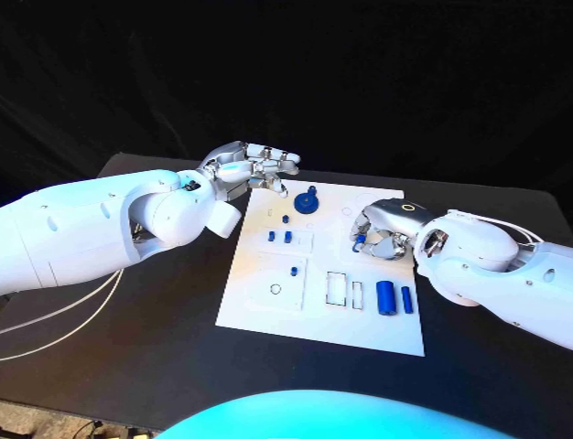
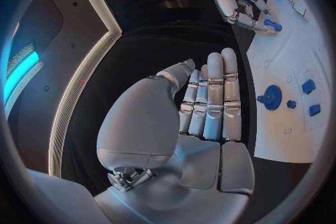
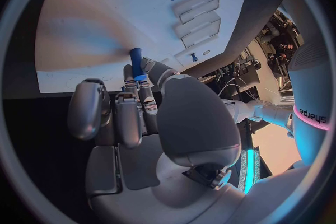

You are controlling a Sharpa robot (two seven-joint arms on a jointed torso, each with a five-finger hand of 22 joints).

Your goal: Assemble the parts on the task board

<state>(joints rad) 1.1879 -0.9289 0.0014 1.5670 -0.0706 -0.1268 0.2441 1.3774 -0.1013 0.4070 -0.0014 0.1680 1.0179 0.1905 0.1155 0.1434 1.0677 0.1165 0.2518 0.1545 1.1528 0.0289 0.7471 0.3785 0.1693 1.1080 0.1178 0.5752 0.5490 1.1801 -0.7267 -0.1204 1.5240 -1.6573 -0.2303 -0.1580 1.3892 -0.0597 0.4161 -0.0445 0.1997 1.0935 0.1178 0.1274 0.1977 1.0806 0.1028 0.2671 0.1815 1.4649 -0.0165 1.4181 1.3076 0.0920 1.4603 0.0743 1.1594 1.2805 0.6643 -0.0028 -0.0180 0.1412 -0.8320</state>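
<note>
— Where are your hands?

— My right hand [image 1: 382, 235] is over the right side of the white board [image 1: 267, 306], fingers curled, pinching a small blue peg [image 3: 136, 64] between thumb and a fingertip. In the right wrist view the peg sticks out past my fingers toward the board's surface; I cannot tell whether its tip touches.

— And the left?

— My left hand [image 1: 250, 166] hangs at the board's far left corner, holding nothing. In the left wrist view its fingers [image 2: 213, 102] are straight and side by side, with the thumb brought across in front of the palm — only part open.

— What lies on the board?

— A round blue knob [image 1: 308, 202] stands near the far edge, just beside my left hand. Below it are two small blue blocks [image 1: 279, 236] close together, and one tiny blue piece [image 1: 295, 271] farther down in the middle. Near the right edge, below my right hand, a blue cylinder [image 1: 385, 297] lies lengthwise, with a thinner blue bar [image 1: 406, 299] just beside it. Two narrow rectangular slots [image 1: 345, 290] sit left of the cylinder, and a small ring-shaped outline [image 1: 276, 289] sits left of those.

— And the board itself?

— It lies flat in the middle of the black table [image 1: 128, 338], between my two arms.
</note>
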